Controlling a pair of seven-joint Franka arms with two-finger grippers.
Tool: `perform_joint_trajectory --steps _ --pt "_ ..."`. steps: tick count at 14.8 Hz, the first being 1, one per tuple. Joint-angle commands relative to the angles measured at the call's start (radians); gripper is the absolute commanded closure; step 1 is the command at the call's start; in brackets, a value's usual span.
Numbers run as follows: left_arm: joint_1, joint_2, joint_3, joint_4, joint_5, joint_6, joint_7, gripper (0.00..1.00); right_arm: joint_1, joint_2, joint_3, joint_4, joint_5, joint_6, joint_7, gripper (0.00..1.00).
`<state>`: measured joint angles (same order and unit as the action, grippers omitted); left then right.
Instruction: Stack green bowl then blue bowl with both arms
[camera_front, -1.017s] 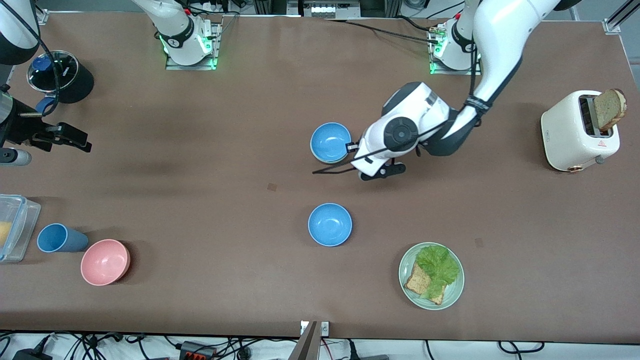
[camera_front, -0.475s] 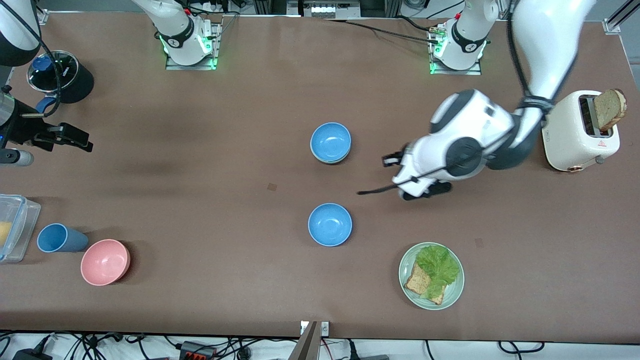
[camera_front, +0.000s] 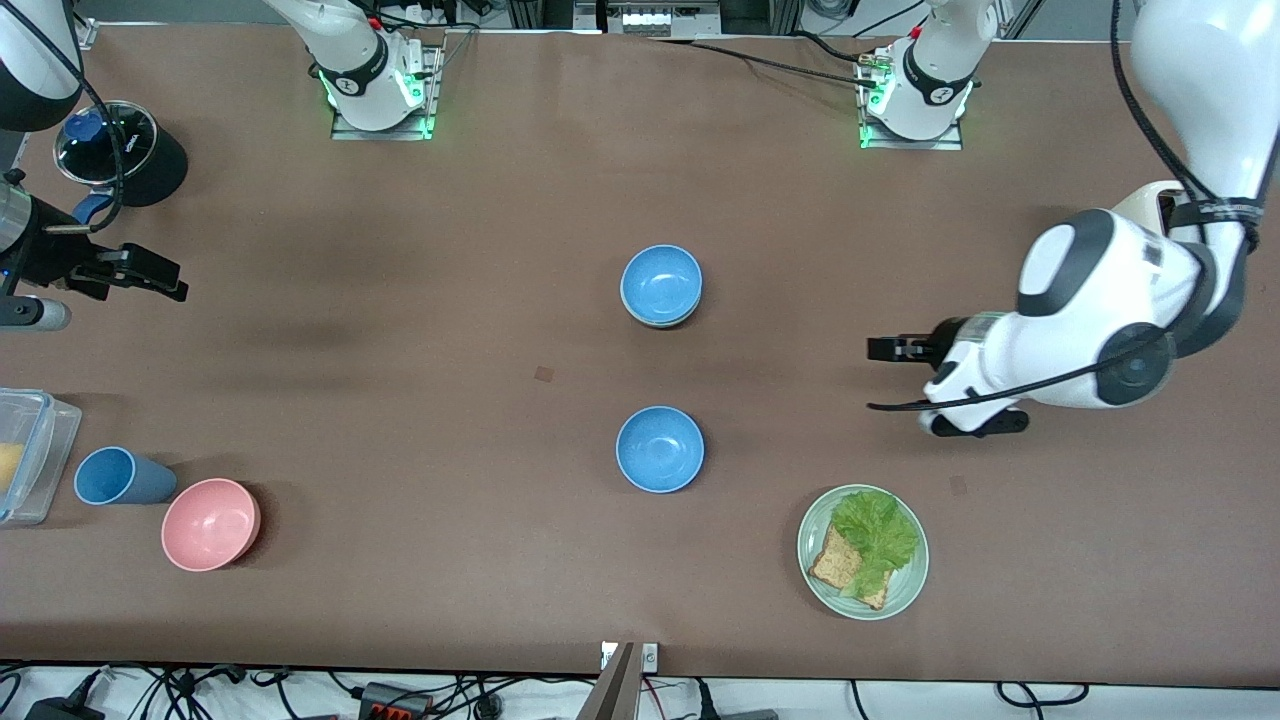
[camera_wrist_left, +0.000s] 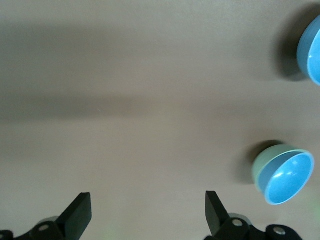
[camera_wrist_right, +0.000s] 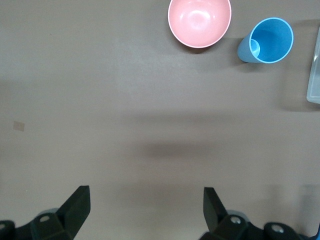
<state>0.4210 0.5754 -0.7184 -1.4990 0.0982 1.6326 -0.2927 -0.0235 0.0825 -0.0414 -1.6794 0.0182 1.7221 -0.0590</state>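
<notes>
Blue bowl (camera_front: 660, 284) sits nested in the green bowl (camera_wrist_left: 261, 165), farther from the front camera than the spare bowl (camera_front: 660, 449) — stacking looks complete. Left gripper (camera_front: 890, 349) hovers beside them over bare tabletop (camera_front: 400, 400), jaws wide, empty. Right gripper (camera_front: 150, 282) waits near the dark pot, open, empty — next, both need only retreat.

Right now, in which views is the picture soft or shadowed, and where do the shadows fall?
Front view: sharp, evenly lit; faint shadow smudge on the table.
Left wrist view: soft focus; broad dark bands across the table, a shadow beside the blue bowl nested in the green bowl.
Right wrist view: a dim streak mid-table; pink bowl shows mild glare.
</notes>
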Motion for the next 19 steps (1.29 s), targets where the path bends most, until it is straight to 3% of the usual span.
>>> perform_joint_trajectory --steps 1,4,6,8,10,12,16,19 --pt "0.036 -0.014 -0.006 0.008 0.101 -0.008 0.195 0.0 -0.006 -0.02 0.008 0.0 -0.012 -0.019 -0.021 0.0" --pt "0.05 -0.025 0.0 0.023 0.115 -0.016 0.243 0.0 -0.006 -0.033 0.008 0.003 -0.01 -0.076 -0.007 0.0" --pt "0.023 -0.164 0.075 -0.025 0.104 -0.011 0.25 0.0 -0.006 -0.055 0.008 -0.005 -0.01 -0.078 -0.008 0.0" --pt "-0.054 -0.277 0.199 -0.052 0.037 -0.02 0.239 0.0 -0.007 -0.055 0.006 -0.005 -0.017 -0.064 -0.012 0.0" --pt "-0.149 -0.341 0.405 -0.049 -0.093 -0.025 0.244 0.0 -0.006 -0.058 0.006 -0.006 -0.021 -0.053 -0.012 0.0" --pt "-0.238 -0.396 0.523 -0.055 -0.089 -0.027 0.237 0.0 -0.006 -0.079 0.006 -0.014 -0.021 -0.058 -0.012 0.0" --pt "-0.266 -0.511 0.583 -0.145 -0.088 -0.059 0.236 0.0 -0.01 -0.109 0.003 -0.036 -0.02 -0.058 -0.008 0.0" --pt "-0.281 -0.534 0.579 -0.168 -0.094 -0.033 0.239 0.0 -0.01 -0.104 0.005 -0.039 -0.02 -0.042 -0.002 0.0"
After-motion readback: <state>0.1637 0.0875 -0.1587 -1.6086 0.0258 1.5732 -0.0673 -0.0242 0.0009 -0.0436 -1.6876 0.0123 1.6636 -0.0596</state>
